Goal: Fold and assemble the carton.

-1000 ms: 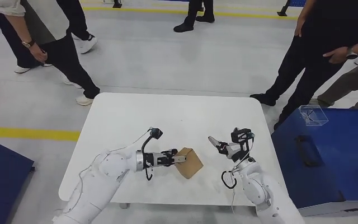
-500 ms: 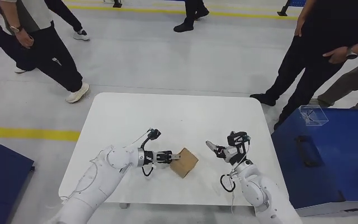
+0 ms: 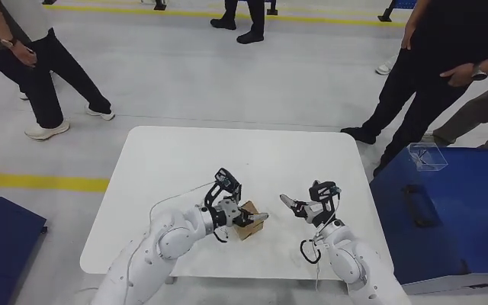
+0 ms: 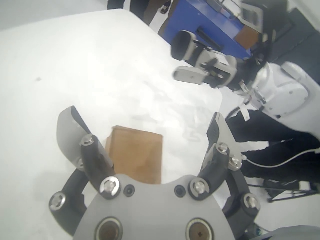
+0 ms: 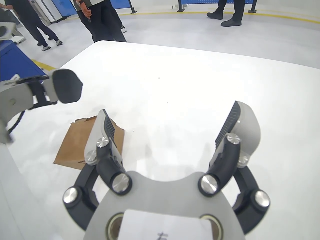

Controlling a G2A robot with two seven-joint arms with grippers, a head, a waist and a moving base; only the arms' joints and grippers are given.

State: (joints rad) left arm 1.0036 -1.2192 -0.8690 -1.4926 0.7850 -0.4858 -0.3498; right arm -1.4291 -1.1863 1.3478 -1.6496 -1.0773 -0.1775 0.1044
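The brown cardboard carton (image 3: 248, 221) lies on the white round-cornered table (image 3: 229, 160). It sits in the half toward the robot, about midway between the table's left and right edges and nearer the robot-side edge than the far one. It lies low on the surface, with a flap slightly lifted along one side in the right wrist view, and we cannot tell how far the folding has gone.

The left gripper (image 3: 255, 217) hangs right over the carton with its fingers spread wide and nothing held. In its own wrist view the carton shows between the two fingers. We judge this pose suits pressing a panel down or closing on an edge. We cannot tell whether either finger touches the cardboard.

The right gripper (image 3: 293, 206) sits just to the right of the carton, clear of it, with its fingers also spread and empty. It points toward the carton, probably waiting to steady it or take the opposite side.

For moving, we see broad bare table toward the far edge and toward both side edges. The strip between the carton and the robot-side edge is narrower, so pushing the carton that way risks sending it off. The two grippers are close together, so we judge that any swing of one toward the other calls for care.
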